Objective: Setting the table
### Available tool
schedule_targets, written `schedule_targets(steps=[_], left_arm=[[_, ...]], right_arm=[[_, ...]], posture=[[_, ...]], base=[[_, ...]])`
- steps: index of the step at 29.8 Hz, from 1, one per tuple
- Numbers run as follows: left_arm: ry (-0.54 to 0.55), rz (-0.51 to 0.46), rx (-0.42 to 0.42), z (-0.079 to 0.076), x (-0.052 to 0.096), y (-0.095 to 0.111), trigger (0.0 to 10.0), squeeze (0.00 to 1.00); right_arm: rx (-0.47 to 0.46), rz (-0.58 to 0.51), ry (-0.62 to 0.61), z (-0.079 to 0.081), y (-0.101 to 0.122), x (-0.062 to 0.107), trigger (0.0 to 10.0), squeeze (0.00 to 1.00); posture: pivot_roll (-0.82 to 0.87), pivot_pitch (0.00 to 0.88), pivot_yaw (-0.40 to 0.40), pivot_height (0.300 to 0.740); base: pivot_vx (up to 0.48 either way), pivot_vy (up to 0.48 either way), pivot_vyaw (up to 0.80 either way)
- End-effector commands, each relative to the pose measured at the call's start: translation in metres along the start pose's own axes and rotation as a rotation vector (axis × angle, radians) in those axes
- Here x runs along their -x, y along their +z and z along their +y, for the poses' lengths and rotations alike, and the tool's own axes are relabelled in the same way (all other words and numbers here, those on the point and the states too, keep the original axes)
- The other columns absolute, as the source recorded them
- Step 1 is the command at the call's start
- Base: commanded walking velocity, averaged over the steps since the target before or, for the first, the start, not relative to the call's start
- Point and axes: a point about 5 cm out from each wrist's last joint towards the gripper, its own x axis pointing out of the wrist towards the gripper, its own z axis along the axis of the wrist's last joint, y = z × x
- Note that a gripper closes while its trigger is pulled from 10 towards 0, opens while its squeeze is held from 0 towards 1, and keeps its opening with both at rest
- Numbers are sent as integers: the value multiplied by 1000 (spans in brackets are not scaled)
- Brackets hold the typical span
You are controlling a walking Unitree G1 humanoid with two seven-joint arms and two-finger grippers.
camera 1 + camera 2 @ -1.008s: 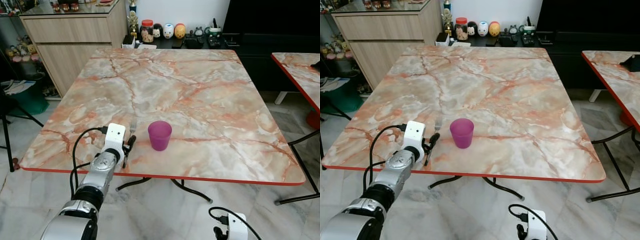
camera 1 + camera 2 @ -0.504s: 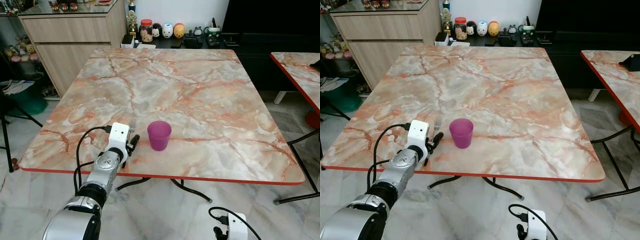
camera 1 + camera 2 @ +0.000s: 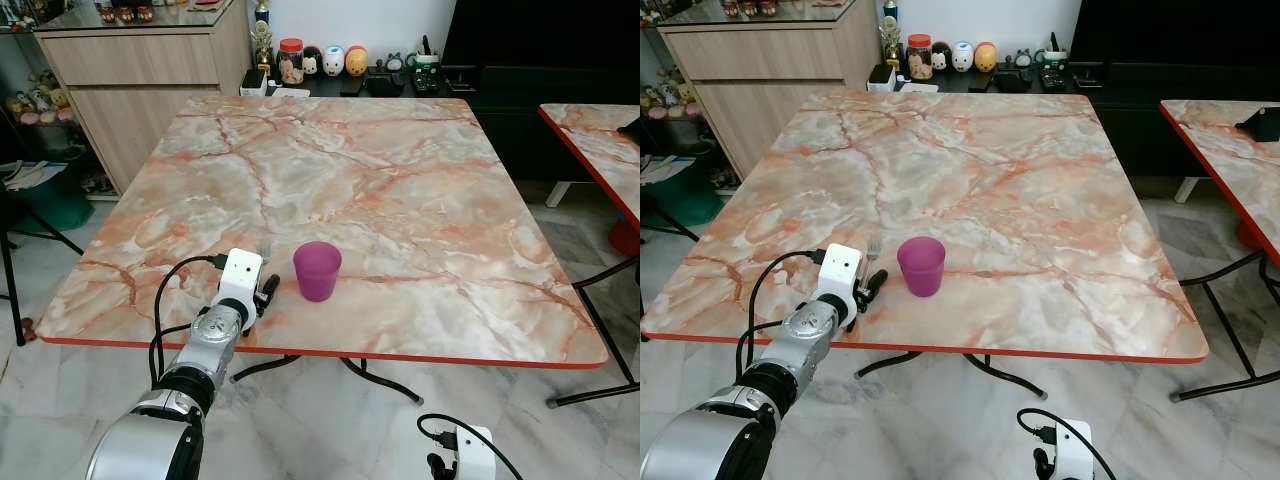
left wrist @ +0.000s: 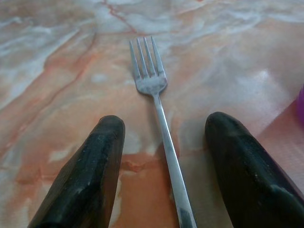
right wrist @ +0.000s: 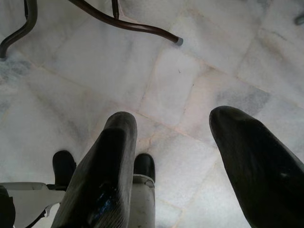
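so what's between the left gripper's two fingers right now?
The fork: its handle runs between the open fingers of the left gripper, untouched by either, flat on the marble table. Left wrist view shows it.

A dining area in a home. A square marble-patterned table (image 3: 400,190) with a red edge stands on pale marble floor tiles (image 3: 330,420). At the upper left of the frame is a wooden sideboard (image 3: 140,75); along the top, a low dark shelf (image 3: 420,85) holds a jar (image 3: 292,61) and small round figurines (image 3: 335,62).
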Motion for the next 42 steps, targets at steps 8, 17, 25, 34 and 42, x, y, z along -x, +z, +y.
schedule_targets(steps=[8, 17, 25, 34, 42], left_arm=[[-21, 119, 92, -3, 1, -15, 10000, 0], [-45, 146, 88, -4, 1, -17, 10000, 0], [-56, 165, 90, -5, 2, -21, 1059, 0], [-63, 175, 88, -6, 3, -23, 0, 0], [-63, 176, 84, -5, 3, -23, 0, 0]], right_arm=[[-4, 7, -1, 0, -2, 0, 10000, 0], [-2, 7, 2, 0, -2, 0, 10000, 0], [-1, 9, 2, 0, -2, 0, 10000, 0], [0, 9, 3, 0, -2, 0, 10000, 0], [1, 9, 3, 0, -2, 0, 10000, 0]], posture=[[37, 0, -6, 740], [39, 0, -8, 740], [40, 0, -8, 740], [41, 0, -9, 740], [41, 0, -9, 740]], base=[[0, 0, 0], [0, 0, 0], [0, 0, 0], [0, 0, 0], [0, 0, 0]])
